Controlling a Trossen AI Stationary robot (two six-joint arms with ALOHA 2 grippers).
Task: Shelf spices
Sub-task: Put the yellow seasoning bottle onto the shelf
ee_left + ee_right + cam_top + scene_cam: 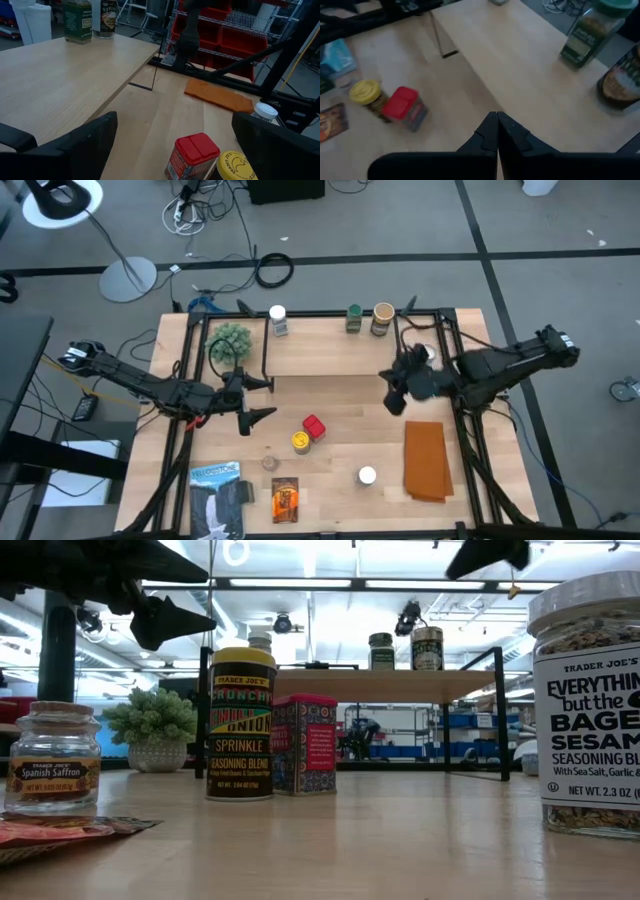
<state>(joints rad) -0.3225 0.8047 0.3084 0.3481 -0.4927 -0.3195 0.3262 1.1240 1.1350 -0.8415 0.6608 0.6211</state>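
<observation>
Where the low camera sits, I read the labels easily: a yellow-lidded jar (241, 725) says "Trader Joe's Crunchy Onion Sprinkle Seasoning Blend", with the red box (305, 744) just beside it; a small jar (52, 757) reads "Spanish Saffron"; the white-lidded jar (590, 705) reads "Everything but the Bagel Sesame Seasoning Blend". On the shelf (330, 345) I see three jars along the back edge: a white-lidded one (278, 321), a green-lidded one (354, 318) and a tan-lidded one (382, 319), whose labels I can't quite make out. An orange-brown packet (285, 499) lies at the table's front edge. My left gripper (258, 399) hangs with its fingers spread wide, holding nothing, beside the shelf's left end and aimed toward the red box. My right gripper (497, 131) is above the shelf's right part, fingers pressed together and empty.
</observation>
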